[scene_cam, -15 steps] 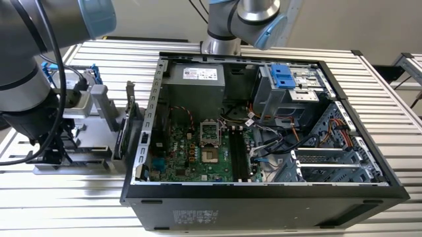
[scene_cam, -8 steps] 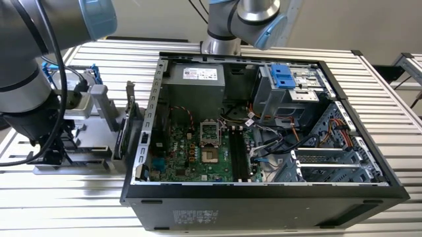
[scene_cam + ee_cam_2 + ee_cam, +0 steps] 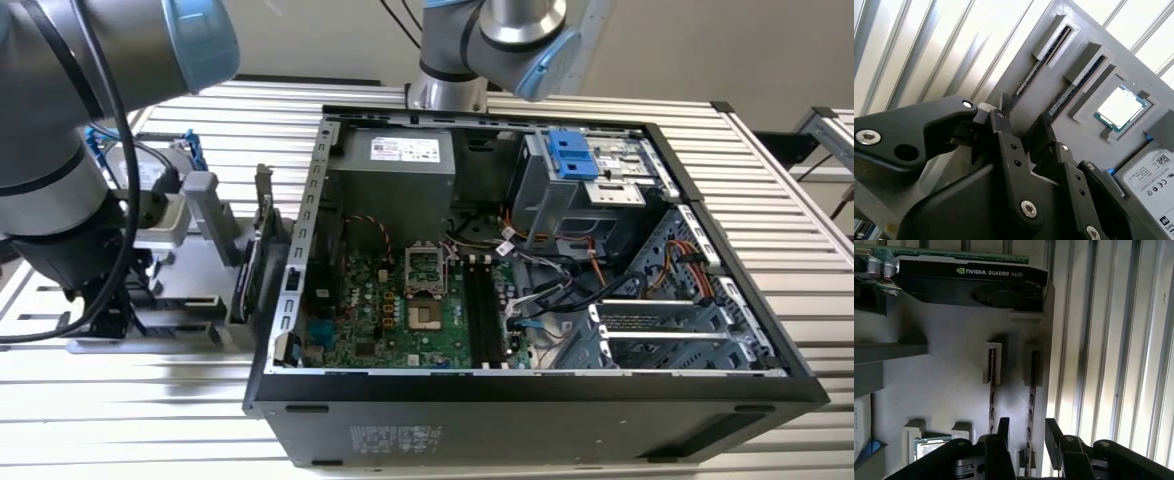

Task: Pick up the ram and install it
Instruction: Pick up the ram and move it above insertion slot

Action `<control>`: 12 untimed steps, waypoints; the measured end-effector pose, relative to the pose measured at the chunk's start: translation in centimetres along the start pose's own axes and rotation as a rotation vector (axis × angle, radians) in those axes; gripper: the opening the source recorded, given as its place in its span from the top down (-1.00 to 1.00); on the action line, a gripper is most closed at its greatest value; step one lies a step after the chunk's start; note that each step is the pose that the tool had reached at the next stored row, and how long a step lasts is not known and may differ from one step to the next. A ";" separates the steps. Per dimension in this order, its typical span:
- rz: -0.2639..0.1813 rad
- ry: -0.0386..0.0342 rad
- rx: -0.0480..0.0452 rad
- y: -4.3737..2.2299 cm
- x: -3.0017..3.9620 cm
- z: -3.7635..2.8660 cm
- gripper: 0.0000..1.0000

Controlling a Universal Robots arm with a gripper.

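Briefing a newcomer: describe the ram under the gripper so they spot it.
On the slatted table beside the case sits a grey tray. Two sticks stand edgewise in parallel slots there; the ram you want is nearest the tray's edge, under the open gripper, its neighbour farther in.

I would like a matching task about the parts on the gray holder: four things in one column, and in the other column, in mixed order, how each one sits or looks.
Things
1. ram
2. processor chip
3. graphics card
4. hard drive

Descriptions
A. lies flat in a square recess
B. black cover, with a green board edge behind it
C. stands on edge in a narrow slot, nearest to the gripper
D. pale face with a printed label

Right pairs: 1-C, 2-A, 3-B, 4-D
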State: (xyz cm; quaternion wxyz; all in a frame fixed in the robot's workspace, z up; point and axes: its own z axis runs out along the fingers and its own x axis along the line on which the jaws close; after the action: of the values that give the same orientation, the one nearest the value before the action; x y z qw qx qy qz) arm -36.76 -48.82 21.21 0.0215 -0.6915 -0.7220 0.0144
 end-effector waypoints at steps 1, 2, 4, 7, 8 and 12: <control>0.000 0.0000 0.0014 -0.01 -0.01 0.10 -1.00; 0.000 0.0000 0.0026 -0.02 -0.02 0.19 -1.00; 0.000 0.0000 0.0054 -0.05 -0.06 0.38 -1.00; 0.000 0.0002 0.0083 -0.07 -0.17 0.61 -1.00; 0.000 0.0003 0.0086 -0.07 -0.21 0.64 -1.00; 0.000 0.0005 0.0086 -0.07 -0.32 0.80 -1.00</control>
State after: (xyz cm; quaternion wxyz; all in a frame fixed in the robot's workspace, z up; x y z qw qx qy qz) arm -36.86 -49.13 20.41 0.0247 -0.6914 -0.7218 0.0174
